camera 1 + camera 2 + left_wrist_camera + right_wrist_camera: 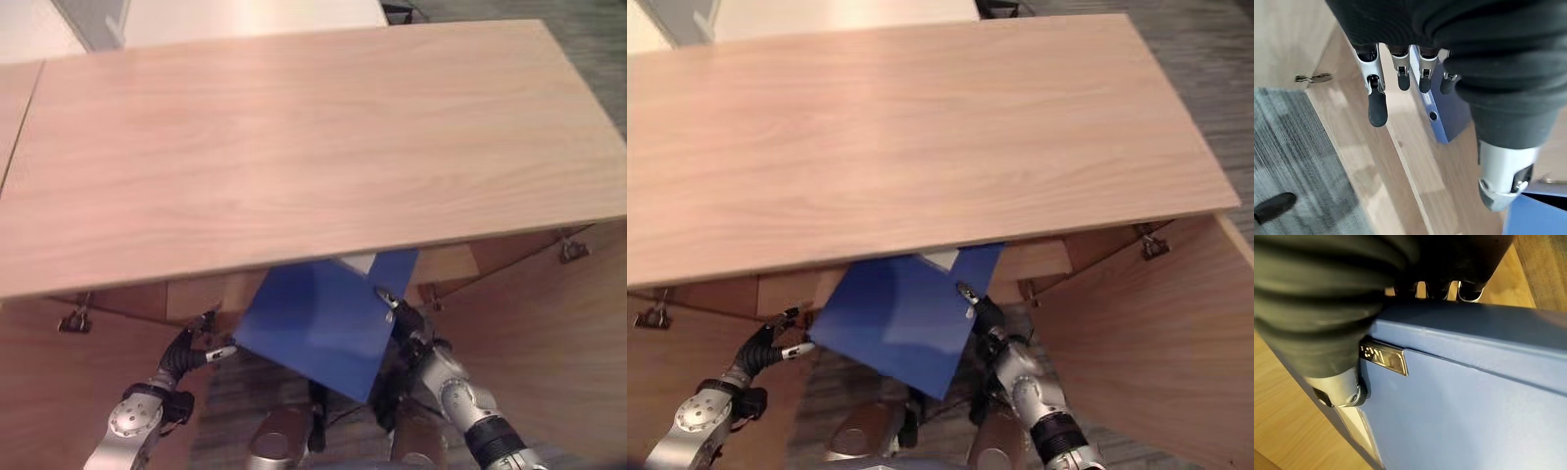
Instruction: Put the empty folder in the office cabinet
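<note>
A blue folder (323, 318) hangs tilted in front of the open office cabinet (313, 147), its upper end with a white label (361, 262) tucked under the cabinet's top board. My right hand (416, 338) is shut on the folder's right edge; in the right wrist view the thumb (1342, 391) presses one face of the folder (1474, 406) and the fingers (1425, 289) curl over its far side. My left hand (191, 352) is open, its straight fingers (1377, 105) close to the folder's lower left corner. A blue spine edge (1437, 112) stands on the wooden shelf (1415, 161) past those fingers.
The cabinet's two doors stand swung outward, the left door (49, 392) and the right door (549, 333), with metal hinges (573, 250) under the top board. Grey carpet (1298, 161) lies below the opening. A pale table (245, 15) stands behind the cabinet.
</note>
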You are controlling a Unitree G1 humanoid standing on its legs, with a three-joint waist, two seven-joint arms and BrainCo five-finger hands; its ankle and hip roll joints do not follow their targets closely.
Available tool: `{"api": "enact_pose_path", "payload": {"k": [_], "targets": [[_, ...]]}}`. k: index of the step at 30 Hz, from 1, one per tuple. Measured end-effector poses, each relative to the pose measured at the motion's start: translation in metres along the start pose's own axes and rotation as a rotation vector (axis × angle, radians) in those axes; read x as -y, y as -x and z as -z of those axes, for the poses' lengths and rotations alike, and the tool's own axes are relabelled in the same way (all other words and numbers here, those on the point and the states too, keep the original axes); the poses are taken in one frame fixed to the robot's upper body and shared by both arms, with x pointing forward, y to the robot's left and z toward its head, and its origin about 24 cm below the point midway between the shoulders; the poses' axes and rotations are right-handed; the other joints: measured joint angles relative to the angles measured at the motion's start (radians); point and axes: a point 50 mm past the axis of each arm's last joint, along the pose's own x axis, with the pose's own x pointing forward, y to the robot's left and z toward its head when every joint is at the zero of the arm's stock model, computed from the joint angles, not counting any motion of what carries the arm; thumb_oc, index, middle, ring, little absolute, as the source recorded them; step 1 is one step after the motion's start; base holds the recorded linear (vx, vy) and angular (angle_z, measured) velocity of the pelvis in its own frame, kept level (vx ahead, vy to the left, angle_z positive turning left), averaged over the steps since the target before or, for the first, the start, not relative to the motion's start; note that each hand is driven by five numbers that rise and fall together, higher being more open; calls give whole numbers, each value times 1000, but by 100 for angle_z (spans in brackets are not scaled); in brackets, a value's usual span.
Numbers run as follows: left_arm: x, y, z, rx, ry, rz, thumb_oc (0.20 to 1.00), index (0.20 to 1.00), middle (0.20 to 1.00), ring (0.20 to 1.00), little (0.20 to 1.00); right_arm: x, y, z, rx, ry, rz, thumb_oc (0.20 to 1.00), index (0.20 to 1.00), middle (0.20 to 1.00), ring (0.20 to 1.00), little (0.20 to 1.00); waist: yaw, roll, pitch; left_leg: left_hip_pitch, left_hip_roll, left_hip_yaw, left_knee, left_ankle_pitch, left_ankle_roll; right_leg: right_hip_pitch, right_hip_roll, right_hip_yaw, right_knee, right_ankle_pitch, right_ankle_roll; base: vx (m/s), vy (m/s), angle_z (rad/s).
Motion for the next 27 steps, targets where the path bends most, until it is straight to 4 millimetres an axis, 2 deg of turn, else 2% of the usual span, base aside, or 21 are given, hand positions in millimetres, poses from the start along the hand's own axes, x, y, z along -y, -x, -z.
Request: {"api": "enact_pose_path", "payload": {"k": [2,3,4,5,6,7,9,10,12,13,14,15,16,17,18,19,21,23,24,25,27], "targets": [[1,-5,-6,23,1,-2,1000,1000,1000,1000,1000,-4,-7,-16,52,9,-19,200,200,200,200,200,4,-5,38,-87,14,-13,57,-22,-16,-46,9,-6,1,39,-25,-67,-94,25],[2,-14,-12,43,11,-9,1000,1000,1000,1000,1000,-7,-14,-35,121,20,-12,200,200,200,200,200,9,12,97,-159,24,-18,96,-25,-12,-100,18,-1,10,73,-66,-84,-107,35],[4,-15,-11,45,22,-17,1000,1000,1000,1000,1000,-7,-15,-39,131,25,-7,200,200,200,200,200,7,18,101,-188,27,-18,105,-25,-12,-126,17,4,22,72,-67,-56,-62,41],[5,-15,-12,50,31,-22,1000,1000,1000,1000,1000,-9,-17,-46,150,29,-10,200,200,200,200,200,5,30,110,-221,34,-15,117,-25,-12,-159,18,6,43,62,-83,-33,-20,33],[5,-14,-14,59,26,-22,1000,1000,1000,1000,1000,-13,-19,-53,173,30,-23,200,200,200,200,200,2,32,129,-246,37,-10,133,-25,-12,-185,15,11,66,47,-106,-42,-32,39],[4,-14,-15,61,22,-30,1000,1000,1000,1000,1000,-18,-22,-59,196,19,-35,200,200,200,200,200,8,34,160,-266,46,-10,158,-25,-12,-208,16,24,89,46,-109,-41,-31,28],[4,-12,-14,63,22,-32,1000,1000,1000,1000,1000,-25,-23,-67,236,23,-57,200,200,200,200,200,16,32,162,-317,63,-10,205,-25,-12,-254,17,27,138,30,-129,-38,-28,14],[5,-12,-14,63,23,-30,1000,1000,1000,1000,1000,-33,-25,-75,275,25,-82,200,200,200,200,200,17,29,164,-358,71,-13,238,-25,-12,-296,14,33,183,17,-139,-39,-39,13],[6,-12,-20,94,19,-26,1000,1000,1000,1000,1000,-45,-28,-93,349,15,-117,200,200,200,200,200,17,29,164,-445,86,-14,321,-36,2,-394,0,57,319,-57,-158,-28,-50,21],[7,-11,-23,111,19,-28,1000,1000,1000,1000,1000,-51,-28,-102,392,-4,-138,200,200,200,200,200,14,28,165,-495,87,-16,378,-53,-4,-445,-14,71,380,-91,-167,-25,-69,27],[9,-12,-26,126,22,-39,1000,1000,1000,1000,1000,-63,-31,-117,466,-31,-158,200,200,200,200,200,13,32,165,-580,93,-47,475,-94,-22,-507,-6,71,410,-93,-174,-18,-64,17],[10,-13,-27,129,24,-38,1000,1000,1000,1000,1000,-70,-31,-124,501,-45,-174,200,200,200,200,200,17,36,166,-609,101,-69,487,-110,-10,-523,-2,55,427,-93,-175,-18,-47,0],[12,-13,-28,135,26,-37,1000,1000,1000,1000,1000,-73,-32,-128,523,-64,-174,200,200,200,200,200,21,36,167,-630,112,-70,498,-108,-12,-550,-8,57,481,-121,-165,0,0,0],[13,-13,-32,151,32,-39,1000,1000,1000,1000,1000,-74,-32,-133,551,-92,-163,200,200,200,200,200,16,34,165,-655,113,-65,537,-107,-11,-595,-30,96,611,-158,-203,-22,-23,41],[14,-13,-38,175,31,-43,1000,1000,1000,1000,1000,-73,-32,-136,583,-128,-133,200,200,200,200,200,4,31,163,-684,99,-63,574,-111,-18,-574,-49,150,637,-206,-198,-26,-52,47],[14,-14,-42,193,32,-50,1000,1000,1000,1000,1000,-74,-33,-143,610,-147,-121,200,200,200,200,200,15,35,164,-707,111,-72,590,-122,-31,-591,-40,139,637,-225,-199,8,-86,42],[12,-13,-46,210,37,-80,1000,1000,1000,1000,1000,-86,-35,-167,683,-198,-123,200,200,200,200,200,26,42,159,-765,113,-92,622,-137,-33,-648,-40,129,658,-236,-217,22,-68,4],[12,-17,-58,259,52,-109,1000,1000,1000,1000,1000,-92,-29,-198,807,-266,-112,200,200,200,200,200,41,65,146,-819,110,-97,679,-144,-30,-694,-65,122,729,-262,-241,63,-88,18],[11,-18,-62,272,51,-119,1000,1000,1000,1000,1000,-95,-27,-212,854,-320,-113,200,200,200,200,200,46,70,143,-824,108,-99,702,-156,-42,-693,-77,120,759,-281,-247,81,-97,33],[13,-21,-71,306,47,-121,1000,1000,1000,1000,1000,-107,-22,-255,984,-411,-129,200,200,200,200,200,57,104,121,-862,105,-121,774,-189,-43,-702,-91,106,816,-320,-255,72,-70,29],[18,-25,-77,329,45,-113,1000,1000,1000,1000,1000,-123,-6,-318,1169,-554,-147,200,200,200,200,200,82,123,84,-917,89,-132,835,-211,-35,-747,-116,105,880,-353,-261,62,-50,31]]}}
